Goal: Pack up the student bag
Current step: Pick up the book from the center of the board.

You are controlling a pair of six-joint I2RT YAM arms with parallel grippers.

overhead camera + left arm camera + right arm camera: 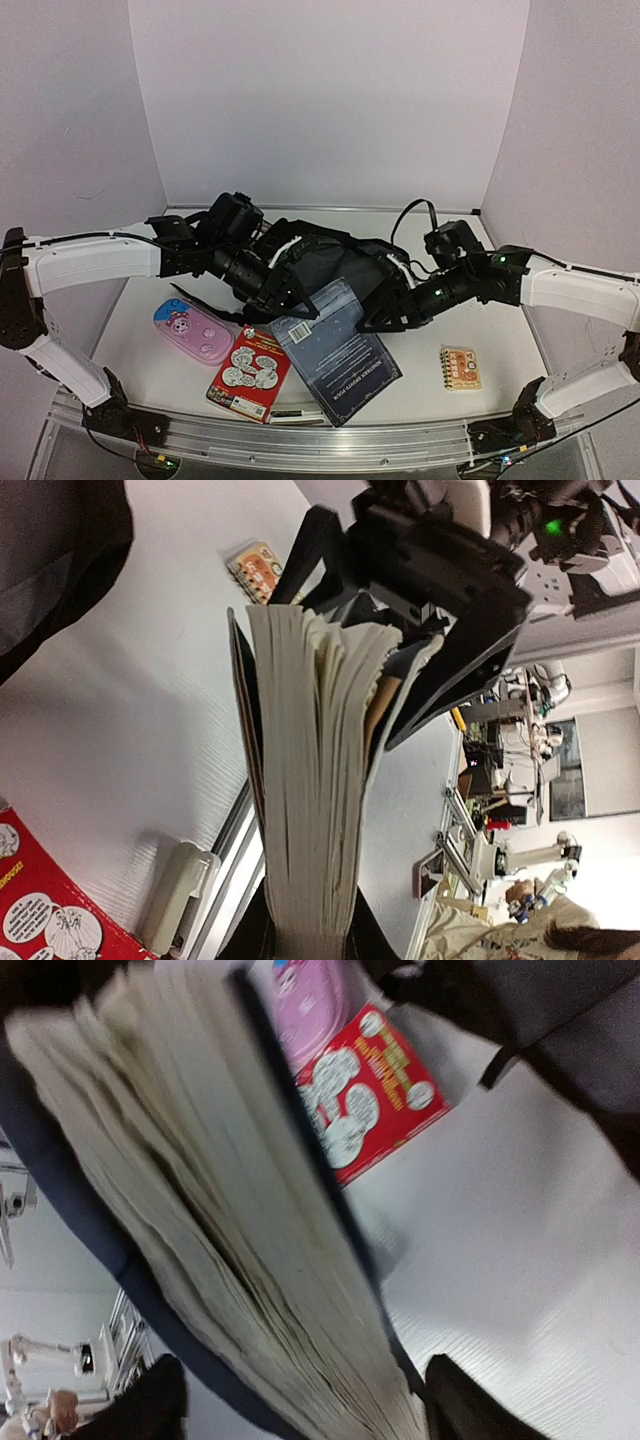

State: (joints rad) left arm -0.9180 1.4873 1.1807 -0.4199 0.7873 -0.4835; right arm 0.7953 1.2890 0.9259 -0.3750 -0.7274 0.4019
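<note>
Black soft fabric student bag (322,250), with straps: laid slumped at the middle rear of the white table (500,330), between the two arms.

Dark-blue thick softcover book (340,365): held just in front of the bag, over the table. White cover lettering is seen upside down and cannot be read. A white barcode label is fixed at one corner. Cream page edges are slightly fanned. The book is pinched by the left gripper (305,930), its fingers pressed against both covers. The right gripper (335,670) is spread wide astride the book's other end.

Red flat book (250,372), printed with white cartoon figures: laid just beside the blue book. Cropped lettering ending "OUSE!" is seen from the left wrist.

Pink oval case (193,330), cartoon-printed: laid to the left of the red book.

Small spiral-bound notebook (460,367), orange print illegible: laid to the right, well apart.
</note>
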